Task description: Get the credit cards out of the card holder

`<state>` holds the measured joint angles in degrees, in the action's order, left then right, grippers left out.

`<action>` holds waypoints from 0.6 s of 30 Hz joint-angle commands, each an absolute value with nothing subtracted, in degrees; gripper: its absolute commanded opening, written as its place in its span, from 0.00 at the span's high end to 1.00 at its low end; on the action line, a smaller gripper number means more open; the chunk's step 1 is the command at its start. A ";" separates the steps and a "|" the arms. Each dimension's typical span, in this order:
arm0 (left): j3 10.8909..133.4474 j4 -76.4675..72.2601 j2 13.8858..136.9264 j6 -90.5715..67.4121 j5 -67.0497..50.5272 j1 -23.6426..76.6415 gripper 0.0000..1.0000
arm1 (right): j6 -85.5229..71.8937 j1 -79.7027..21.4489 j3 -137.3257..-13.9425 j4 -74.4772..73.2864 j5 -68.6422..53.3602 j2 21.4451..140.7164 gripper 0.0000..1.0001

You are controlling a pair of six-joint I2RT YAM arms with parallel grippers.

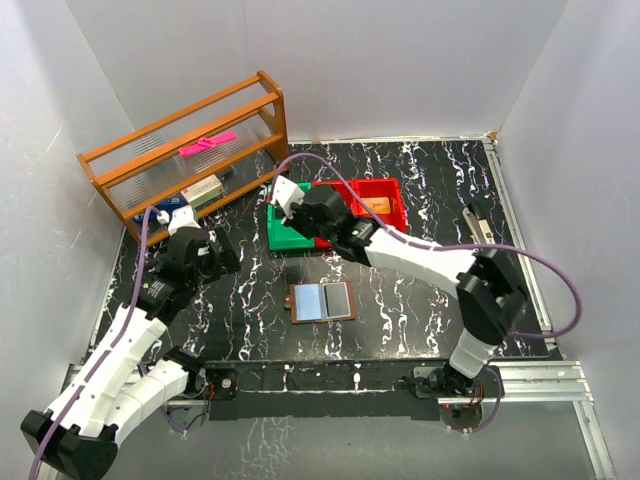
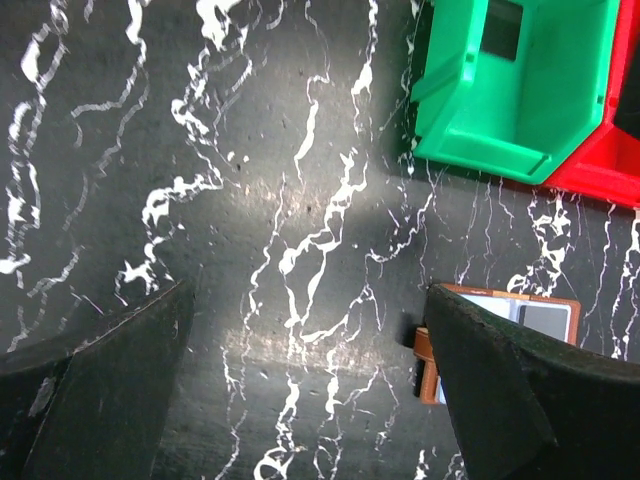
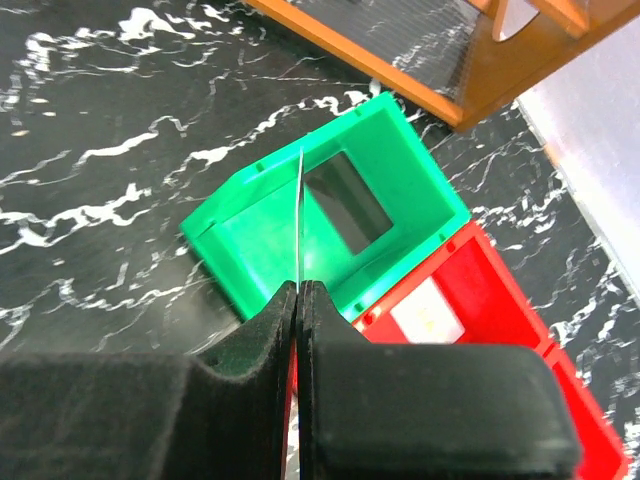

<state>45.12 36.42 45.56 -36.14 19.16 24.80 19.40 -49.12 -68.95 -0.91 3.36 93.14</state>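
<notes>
The card holder (image 1: 322, 301) lies open and flat on the black marbled table, one half pale blue and the other showing a grey card (image 1: 340, 300). In the left wrist view the card holder (image 2: 545, 313) peeks out from behind my right-hand finger (image 2: 520, 390). My left gripper (image 1: 207, 250) (image 2: 310, 300) stands open over bare table to the holder's left, with nothing between its fingers. My right gripper (image 1: 297, 205) (image 3: 298, 285) is shut on a thin card (image 3: 301, 215), seen edge-on and held upright above the green bin (image 3: 250, 230). From the top view this held card (image 1: 288, 192) looks white.
The green bin (image 1: 283, 236) (image 2: 520, 120) holds a dark card (image 3: 345, 200). Beside it, the red bin (image 1: 398, 200) (image 3: 500, 290) (image 2: 610, 160) holds a pale card (image 3: 430, 315). A wooden shelf rack (image 1: 190, 150) with a pink item (image 1: 207, 144) stands at the back left.
</notes>
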 commanded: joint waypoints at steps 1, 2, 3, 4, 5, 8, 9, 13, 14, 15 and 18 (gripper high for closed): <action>48.70 39.13 44.10 -28.31 23.86 24.43 0.01 | 27.87 -49.38 -79.14 -5.67 8.07 100.25 1.00; 48.73 39.14 43.92 -27.14 24.59 24.43 0.01 | 29.03 -49.38 -80.63 -6.09 8.80 102.20 1.00; 48.59 38.89 43.68 -26.05 24.72 24.43 0.01 | 30.14 -49.39 -81.96 -6.32 9.32 103.67 1.00; 48.27 38.59 43.46 -24.73 24.44 24.43 0.01 | 31.21 -49.38 -83.01 -6.39 9.98 105.16 1.00; 47.97 38.39 43.42 -23.97 24.18 24.43 0.01 | 32.47 -49.39 -83.92 -6.41 10.89 106.46 1.00; 46.64 37.25 43.10 -23.54 23.13 24.43 0.01 | 34.85 -49.35 -86.64 -7.18 13.24 110.41 1.00; 46.50 36.67 43.07 -23.15 22.44 24.43 0.01 | 35.45 -49.27 -87.38 -7.16 13.64 111.49 1.00; 46.10 34.81 43.40 -22.51 21.61 24.43 0.01 | 38.42 -48.91 -90.65 -6.55 13.80 115.52 1.00; 46.13 34.73 43.49 -22.59 21.81 24.43 0.01 | 38.82 -48.82 -91.68 -6.43 14.02 116.46 1.00; 46.07 34.46 43.46 -22.59 22.09 24.43 0.01 | 39.24 -48.66 -92.31 -6.35 13.91 117.28 1.00; 45.85 34.33 43.20 -22.59 23.06 24.39 0.01 | 41.09 -47.99 -93.32 -5.79 13.30 119.17 1.00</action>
<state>46.68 35.31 43.86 -23.97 21.87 24.80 37.04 -48.86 -89.08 -8.86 12.47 117.97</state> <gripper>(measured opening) 0.985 0.009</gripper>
